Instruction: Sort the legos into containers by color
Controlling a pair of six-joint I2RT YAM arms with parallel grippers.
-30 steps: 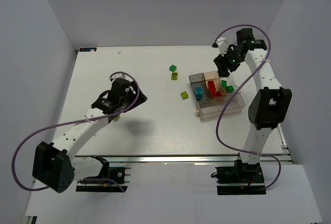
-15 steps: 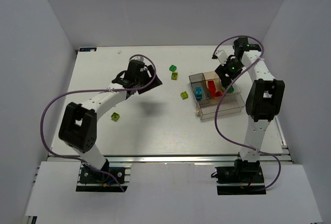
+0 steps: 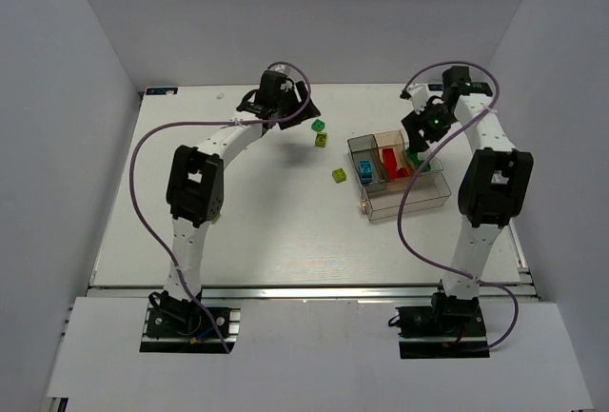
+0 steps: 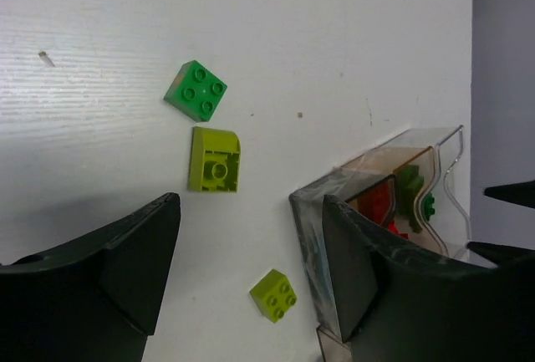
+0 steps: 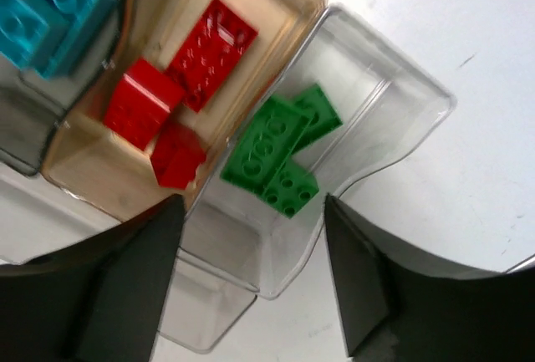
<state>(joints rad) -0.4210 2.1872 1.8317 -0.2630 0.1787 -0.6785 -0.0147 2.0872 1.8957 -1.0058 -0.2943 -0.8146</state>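
Left gripper point(image 4: 249, 211), wide open and empty, hovers just left of the lime lego point(image 4: 215, 159); right gripper point(image 5: 251, 207), likewise open and empty, is farther off.

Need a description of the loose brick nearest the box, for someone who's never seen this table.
Find the clear divided box on the table's right half. Just off its left wall lies a yellow-green brick, alone and four studs up; the green brick and the curved yellow-green piece sit paired farther back.

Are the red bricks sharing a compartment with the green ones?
No, the red bricks lie in the tan compartment while the green bricks lie in the clear compartment beside it.
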